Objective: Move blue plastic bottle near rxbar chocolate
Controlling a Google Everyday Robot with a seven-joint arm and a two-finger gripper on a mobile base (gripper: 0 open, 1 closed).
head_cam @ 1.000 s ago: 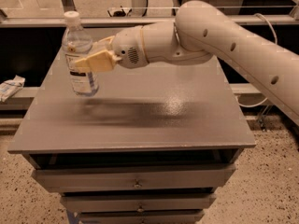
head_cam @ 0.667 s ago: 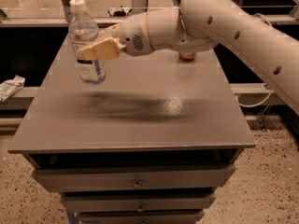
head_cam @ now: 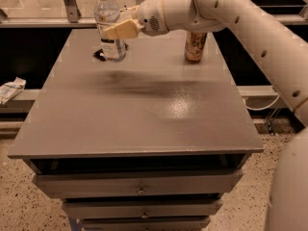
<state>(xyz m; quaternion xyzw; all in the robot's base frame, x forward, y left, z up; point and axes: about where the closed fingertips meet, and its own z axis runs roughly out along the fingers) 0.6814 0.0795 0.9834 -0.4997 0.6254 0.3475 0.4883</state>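
The blue plastic bottle (head_cam: pixel 109 22), clear with a white cap and a white-and-blue label, is held upright in the air over the far left of the grey table (head_cam: pixel 139 114). My gripper (head_cam: pixel 119 30) is shut on the bottle at label height, its tan fingers (head_cam: pixel 123 29) wrapped around it. The rxbar chocolate (head_cam: pixel 99 55), a small flat black bar, lies right behind the bottle's base, mostly hidden by it. The bottle's base does not touch the table.
A gold-brown drink can (head_cam: pixel 195 46) stands at the far right of the table, under my arm (head_cam: pixel 231 13). Drawers (head_cam: pixel 139 186) run below the table's front edge. A white crumpled object (head_cam: pixel 11 89) lies on a ledge at the left.
My gripper has carried the bottle away from me, from the table's left middle to the far left, right beside the black bar. The can has come into view.
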